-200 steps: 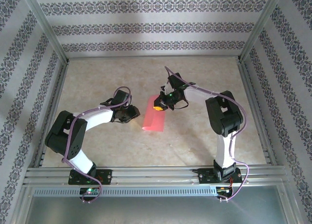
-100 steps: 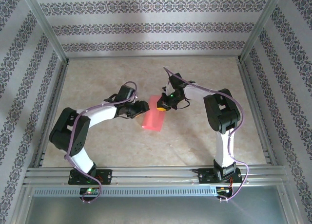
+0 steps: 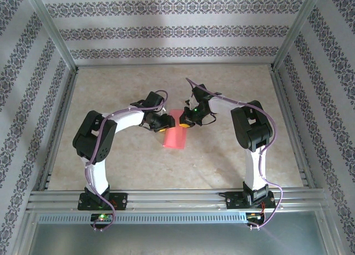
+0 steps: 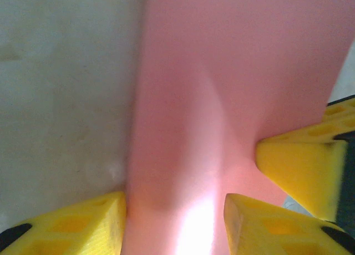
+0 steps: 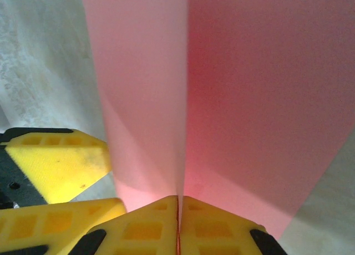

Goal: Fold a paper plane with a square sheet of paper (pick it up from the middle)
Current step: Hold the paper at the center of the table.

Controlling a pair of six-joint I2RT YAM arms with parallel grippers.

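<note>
1. Square sheet of paper (image 3: pixel 174 135) hangs from the tips of the right claw and trails down toward the arm bases. Its lower end looks to rest on the table (image 3: pixel 111 83). From above it reads as a narrow pink rectangle.
2. Right claw (image 5: pixel 178 203): jaws pressed tight together on a straight crease in the sheet. One pink panel falls away on each side of the claw.
3. Left claw (image 4: pixel 173 210): jaws apart, straddling the sheet from the opposite side, just beside the right claw's finger. The paper between them bulges loose and is not pinched.
4. Judged done: the sheet is gripped along its middle and a centre fold is started.
5. Judged left: the centre crease is not pressed flat. No nose corners or wings are folded and there is no dart shape. Early stage.
</note>
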